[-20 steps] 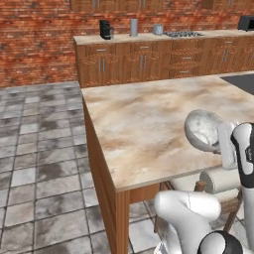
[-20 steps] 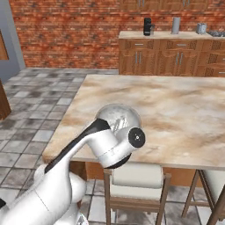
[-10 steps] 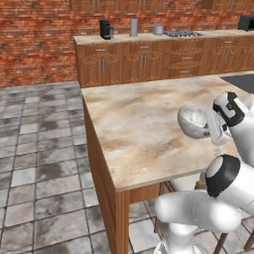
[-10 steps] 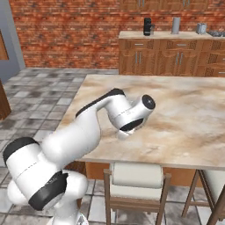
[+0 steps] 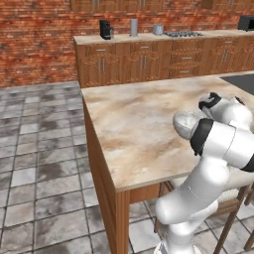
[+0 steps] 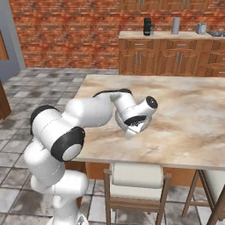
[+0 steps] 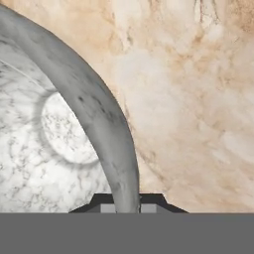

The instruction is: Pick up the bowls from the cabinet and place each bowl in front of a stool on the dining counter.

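While its white arm bends low over the dining counter (image 5: 134,124), the gripper (image 7: 127,204) is clenched on the rim of the speckled grey-white bowl (image 7: 54,144), the curved wall of the bowl passing between the two dark finger tips in the hand view. From that camera, the bowl's mottled inside spreads to the left of the gripper, and the beige-brown marble top lies beyond and to the right of it.

In the left base view the bowl (image 5: 186,123) shows as a pale rounded shape just beside the wrist, over the counter's near half and tilted rather than level; whether it touches the marble cannot be told. In the right base view the hand (image 6: 132,125) points down at the marble (image 6: 189,114), close above the counter's near edge, and the bowl is largely hidden behind it.

Below and just in front of the gripper, a stool (image 6: 135,178) with a cream roll cushion stands tucked against the counter's wooden side. Well beyond the gripper, across the tiled floor, brown drawer cabinets (image 5: 144,62) run along a red brick wall (image 6: 66,30).
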